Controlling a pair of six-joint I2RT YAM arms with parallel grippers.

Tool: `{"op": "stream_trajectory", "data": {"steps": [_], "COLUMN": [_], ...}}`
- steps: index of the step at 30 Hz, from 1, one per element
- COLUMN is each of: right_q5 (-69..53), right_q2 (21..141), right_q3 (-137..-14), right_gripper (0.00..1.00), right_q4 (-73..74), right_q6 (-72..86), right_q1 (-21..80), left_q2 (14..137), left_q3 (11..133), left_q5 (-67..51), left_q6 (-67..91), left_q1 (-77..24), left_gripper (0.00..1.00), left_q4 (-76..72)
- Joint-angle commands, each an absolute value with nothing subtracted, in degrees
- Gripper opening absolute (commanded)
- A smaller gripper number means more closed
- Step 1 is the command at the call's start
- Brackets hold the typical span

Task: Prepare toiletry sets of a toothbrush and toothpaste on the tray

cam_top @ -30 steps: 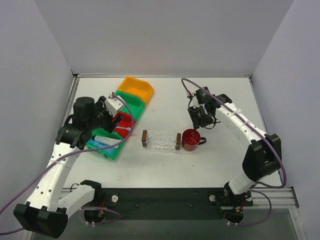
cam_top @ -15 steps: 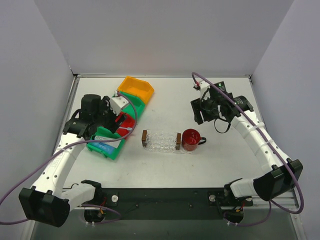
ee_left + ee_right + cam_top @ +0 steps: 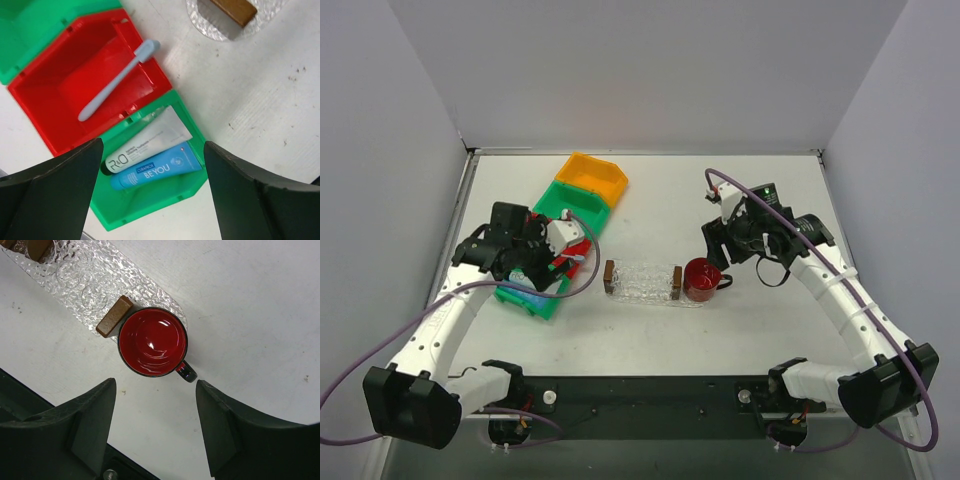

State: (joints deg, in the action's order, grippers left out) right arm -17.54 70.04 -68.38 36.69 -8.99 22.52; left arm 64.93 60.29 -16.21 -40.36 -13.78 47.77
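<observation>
Over on the left side of the table, my left claw (image 3: 151, 150) hangs above the row of bins, jaws spread wide with nothing between them. Straight below it is the toothpaste: a white tube (image 3: 150, 142) and a blue tube (image 3: 155, 170), lying side by side and touching in the green bin (image 3: 150, 202). Next door in the red bin (image 3: 55, 100), the toothbrush (image 3: 117, 80) lies slantwise, its head propped on the rim nearest the tray. From the top view, the tray (image 3: 640, 283) sits mid-table, just beside the bins. It's clear and dimpled, with a brown handle at each end. Across to the right now: my right claw (image 3: 155, 385) hovers over the mug (image 3: 152, 342), jaws apart, gripping nothing. The mug is red and upright, snug against the tray's right-hand handle, with its own handle pointing away from the tray.
</observation>
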Motion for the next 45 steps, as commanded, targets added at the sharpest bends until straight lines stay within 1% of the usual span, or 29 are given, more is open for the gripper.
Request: {"op": "stream_trajectory", "data": {"steps": [1,10,18,25,30,38,45], "right_q5": [-18.7,-18.2,-17.1,-16.8,-16.8,-16.9,-17.1], "right_q2": [68.8,68.9,69.5,69.9,70.0,70.1,70.4], "right_q3": [-67.1,-66.6,-66.2,-65.9,-65.7,-65.5,-65.3], "right_gripper": [0.6,0.6,0.6,0.6,0.6,0.6,0.6], "right_q4": [35.1,34.6,34.3,34.1,34.1,34.1,34.2], "right_q6": [-10.4,-10.6,-10.9,-11.2,-11.3,-11.5,-11.6], "right_q1": [22.3,22.3,22.2,22.3,22.3,22.2,22.2], "left_q2": [62.9,63.5,65.6,66.4,67.0,68.3,68.5], "left_q3": [55.3,47.1,44.6,42.9,40.8,40.2,39.5], "left_q5": [-16.4,-9.9,-5.8,-0.4,8.2,9.6,9.8], "left_q6": [-42.2,-31.5,-25.4,-22.4,-21.4,-20.9,-21.2], "left_q1": [-13.6,-13.7,-15.0,-19.6,-24.3,-25.0,-25.0], "left_gripper": [0.93,0.94,0.9,0.9,0.9,0.89,0.83], "left_q4": [46.7,35.4,30.7,28.4,25.8,24.2,24.1]}}
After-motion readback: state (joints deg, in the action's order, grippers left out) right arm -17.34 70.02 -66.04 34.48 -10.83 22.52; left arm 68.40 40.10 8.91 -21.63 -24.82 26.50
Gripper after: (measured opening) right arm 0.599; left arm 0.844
